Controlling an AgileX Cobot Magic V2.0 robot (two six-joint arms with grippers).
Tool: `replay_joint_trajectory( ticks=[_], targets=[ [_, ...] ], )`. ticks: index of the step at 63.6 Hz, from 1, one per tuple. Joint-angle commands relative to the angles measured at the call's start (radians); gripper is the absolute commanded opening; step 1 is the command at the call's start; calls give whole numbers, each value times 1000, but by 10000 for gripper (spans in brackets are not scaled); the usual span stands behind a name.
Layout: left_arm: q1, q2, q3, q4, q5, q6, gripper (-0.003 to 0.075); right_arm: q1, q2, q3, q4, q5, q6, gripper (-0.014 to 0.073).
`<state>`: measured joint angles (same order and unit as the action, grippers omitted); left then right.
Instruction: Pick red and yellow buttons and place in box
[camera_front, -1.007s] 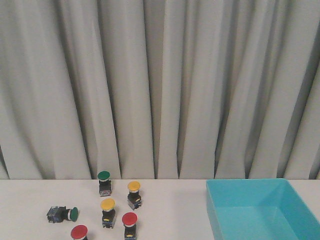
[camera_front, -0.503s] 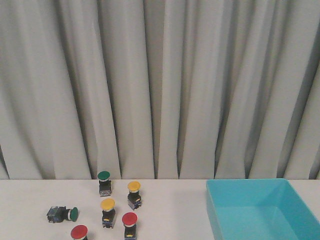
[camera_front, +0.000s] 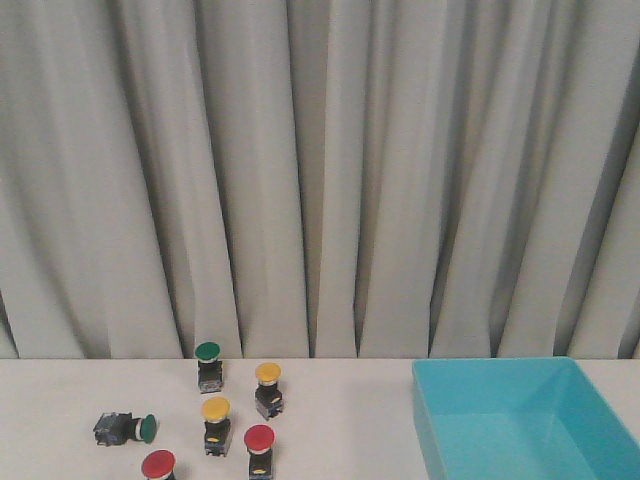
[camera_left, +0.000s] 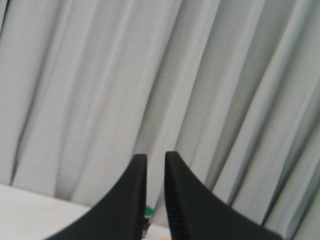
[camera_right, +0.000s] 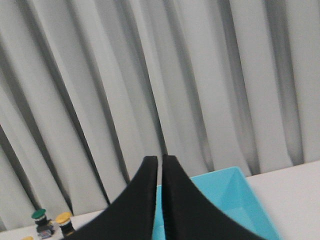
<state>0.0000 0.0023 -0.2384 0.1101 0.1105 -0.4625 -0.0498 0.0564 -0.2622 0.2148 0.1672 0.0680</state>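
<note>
front view: two yellow buttons (camera_front: 216, 409) and two red buttons (camera_front: 259, 437) stand on the left of the white tabletop (camera_front: 340, 420), mixed with two green buttons (camera_front: 208, 351). the blue box (camera_front: 520, 420) sits empty, well apart on the right.

left wrist view: the left claw (camera_left: 155, 162) is nearly closed and holds nothing.

right wrist view: the right claw (camera_right: 160, 160) is clenched and empty.

a claw could grab a green button by mistake, because they crowd together.

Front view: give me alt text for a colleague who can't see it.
Six push-button switches cluster on the white table at left: two red buttons, two yellow buttons, two green buttons, one green lying on its side. The turquoise box sits empty at right; grey curtain behind.
</note>
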Motion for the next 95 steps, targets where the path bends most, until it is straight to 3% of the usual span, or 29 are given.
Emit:
replay_joint_trajectory(
  ticks=[1,6,20,25,33,44,57,69,95],
  targets=[
    [-4,80,-113,18,77,42,155,1,64,-98,-18,-21,-74,92],
    [-4,141,-161,7,108,88,227,1,95,-133,-17,-27,-88,167],
    [-4,322,-266,6,118,115,526,1,110,-140,26,-84,-87,458],
    [-5,375,-297,-3,118,127,572,1,110,-140,26,-89,-86,522],
    [-41,505,-414,-110,159,318,576,1,129,-140,13,-58,-109,537],
    [-93,763,-637,-334,350,699,551,1,191,-141,18,27,-165,537],
    [-94,1050,-793,-586,454,915,505,1,208,-141,14,36,-177,537],
    [-94,1279,-852,-665,457,1030,494,1,208,-141,15,50,-195,537],
    [-111,1570,-1009,-700,490,1038,494,1,208,-141,15,58,-196,537]
  ],
)
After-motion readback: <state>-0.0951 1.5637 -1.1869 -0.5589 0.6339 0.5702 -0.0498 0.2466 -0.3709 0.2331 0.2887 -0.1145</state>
